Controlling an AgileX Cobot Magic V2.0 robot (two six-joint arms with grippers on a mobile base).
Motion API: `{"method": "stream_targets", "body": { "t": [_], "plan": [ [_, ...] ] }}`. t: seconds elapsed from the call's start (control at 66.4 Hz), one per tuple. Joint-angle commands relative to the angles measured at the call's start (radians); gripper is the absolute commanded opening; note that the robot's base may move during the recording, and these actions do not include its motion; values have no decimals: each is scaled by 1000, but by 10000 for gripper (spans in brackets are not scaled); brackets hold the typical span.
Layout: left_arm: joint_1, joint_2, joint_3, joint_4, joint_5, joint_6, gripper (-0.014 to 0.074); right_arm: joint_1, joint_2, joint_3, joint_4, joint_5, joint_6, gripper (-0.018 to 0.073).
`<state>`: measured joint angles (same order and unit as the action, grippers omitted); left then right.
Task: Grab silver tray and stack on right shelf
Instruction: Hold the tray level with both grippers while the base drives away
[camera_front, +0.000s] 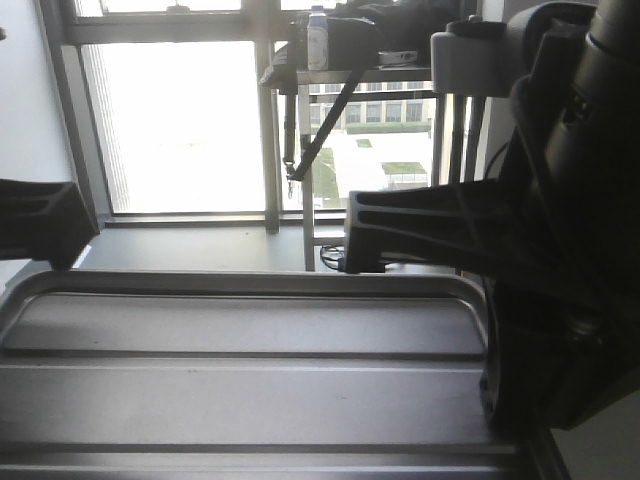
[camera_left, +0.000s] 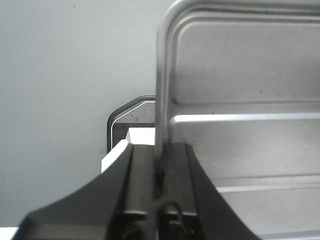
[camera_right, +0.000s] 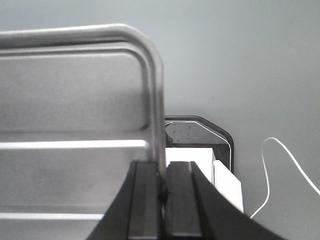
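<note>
View from the operator's station. The silver tray fills the lower half of the front view, close to the camera, with its flat bottom facing up and its two ridges running from side to side. I see it carried between both arms, one at each short end. The left pincer is pressed together on the tray's left rim, one finger on each side of the raised edge. The right pincer is likewise pinching the right rim, just below a rounded corner. In both wrist views the tray stands above a plain grey surface. The rounded corner of the robot's dark base shows above that surface beneath the fingers, with white blocks beside it. A thin white cable curves across the grey surface to the right of that base. Behind the silver tray in the front view are a bright window and a metal stand. A bottle stands on top of the stand.
</note>
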<state>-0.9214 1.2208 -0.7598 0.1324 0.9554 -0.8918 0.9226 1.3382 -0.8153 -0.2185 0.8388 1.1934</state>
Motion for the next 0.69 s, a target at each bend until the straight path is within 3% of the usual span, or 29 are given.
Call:
{"method": "stream_targets", "body": {
  "t": [0.0, 0.678],
  "plan": [
    [-6, -24, -23, 37, 47, 1, -101, -3, -31, -22, -48, 39, 0, 77],
    [-6, -24, -23, 37, 47, 1, -101, -3, -31, -22, -48, 40, 0, 77]
  ]
}}
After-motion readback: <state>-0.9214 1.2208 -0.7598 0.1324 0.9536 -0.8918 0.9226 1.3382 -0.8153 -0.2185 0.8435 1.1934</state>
